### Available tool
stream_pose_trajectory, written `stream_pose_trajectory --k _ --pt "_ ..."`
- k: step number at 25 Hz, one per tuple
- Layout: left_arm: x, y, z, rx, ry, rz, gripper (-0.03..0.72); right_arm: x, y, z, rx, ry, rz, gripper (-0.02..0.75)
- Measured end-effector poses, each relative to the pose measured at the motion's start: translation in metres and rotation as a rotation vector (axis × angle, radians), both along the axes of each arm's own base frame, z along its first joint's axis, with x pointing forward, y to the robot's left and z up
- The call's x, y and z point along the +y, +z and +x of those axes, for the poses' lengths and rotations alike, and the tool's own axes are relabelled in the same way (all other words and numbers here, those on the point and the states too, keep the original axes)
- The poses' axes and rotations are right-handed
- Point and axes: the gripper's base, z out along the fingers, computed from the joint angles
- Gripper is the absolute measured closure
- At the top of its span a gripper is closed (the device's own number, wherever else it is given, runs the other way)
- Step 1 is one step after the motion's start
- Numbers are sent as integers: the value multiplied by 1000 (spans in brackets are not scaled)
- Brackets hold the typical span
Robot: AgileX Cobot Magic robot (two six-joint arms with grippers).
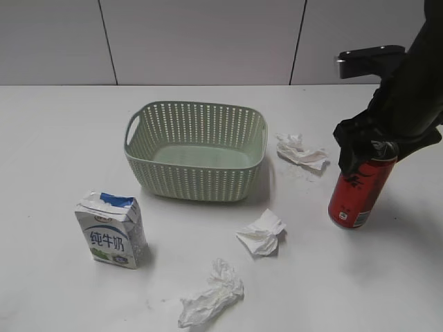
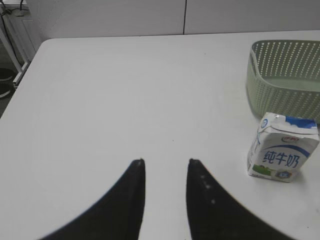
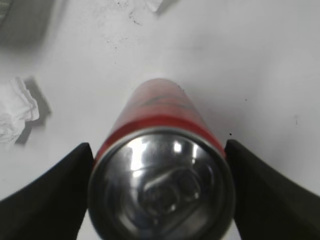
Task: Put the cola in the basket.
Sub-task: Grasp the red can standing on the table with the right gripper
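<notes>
The step in hand is the grasp of the cola can (image 1: 360, 194), which stands at the right of the exterior frame, tilted a little with its top leaning right, its base on the white surface (image 1: 62, 131). The right gripper (image 1: 367, 149) comes down on it from above, and in the right wrist view the two dark fingers (image 3: 47, 195) sit one on each side of the silver top (image 3: 162, 187), touching the can's rim. I judge it open around the cola can near the top.

The basket (image 1: 196, 151) lies in the upper middle of the exterior frame, well to the left of the can, and looks empty. A crumpled tissue (image 1: 301, 151) lies between the two, just beside the basket's right wall; two more crumpled tissues (image 1: 263, 233) sit lower in the frame. A milk carton (image 1: 111, 229) stands at the lower left.

The left gripper (image 2: 165, 165) hangs over bare surface with a clear gap between its fingers, released, grasping nothing.

The next move, as I judge it, calls for closing on the can, lifting it high enough to clear the basket's rim, carrying it leftward over the tissue, and letting go only once it is inside the walls
</notes>
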Motion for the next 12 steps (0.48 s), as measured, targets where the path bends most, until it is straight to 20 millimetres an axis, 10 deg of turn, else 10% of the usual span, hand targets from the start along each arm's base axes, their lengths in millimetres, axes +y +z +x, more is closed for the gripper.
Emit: stream_pose_trajectory --k 12 --pt "0 0 0 0 0 0 459 1 -23 3 96 -1 -36 222"
